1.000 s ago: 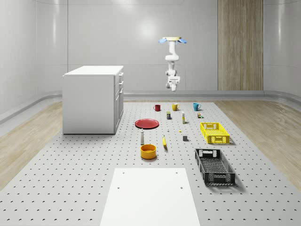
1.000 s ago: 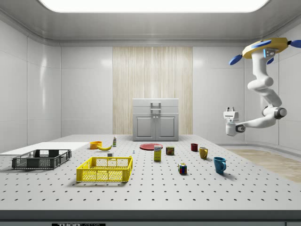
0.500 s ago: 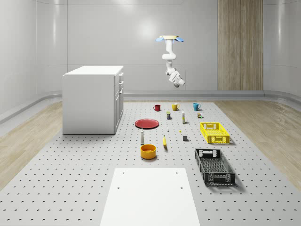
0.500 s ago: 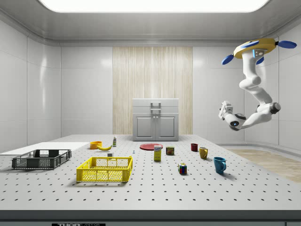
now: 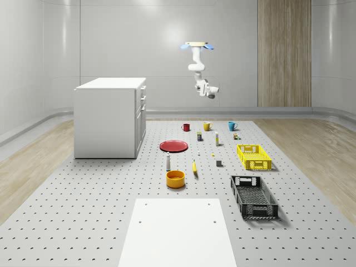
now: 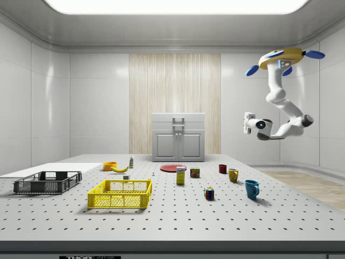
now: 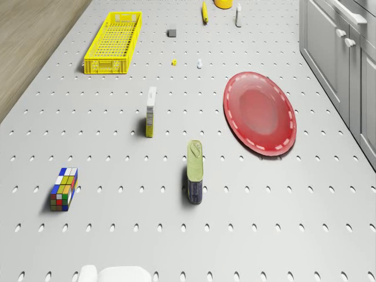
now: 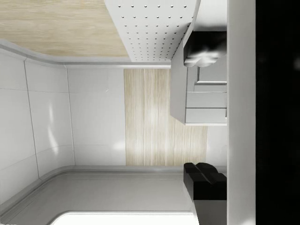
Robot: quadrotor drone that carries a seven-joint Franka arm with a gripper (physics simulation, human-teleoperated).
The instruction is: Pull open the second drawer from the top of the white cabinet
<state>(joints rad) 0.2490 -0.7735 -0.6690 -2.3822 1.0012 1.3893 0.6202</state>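
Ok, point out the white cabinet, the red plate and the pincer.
white cabinet (image 5: 105,119): whole-scene view, on its blank side panel.
red plate (image 7: 259,113): drone view, on the plate's centre.
pincer (image 6: 246,123): side view, at its fingertips, high above the table.

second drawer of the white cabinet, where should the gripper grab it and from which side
Probably by its handle, the small bar on the front of the second drawer of the white cabinet. Come at that front horizontally, from the side facing the red plate. The gripper hangs high in the air away from it, under the hovering drone.
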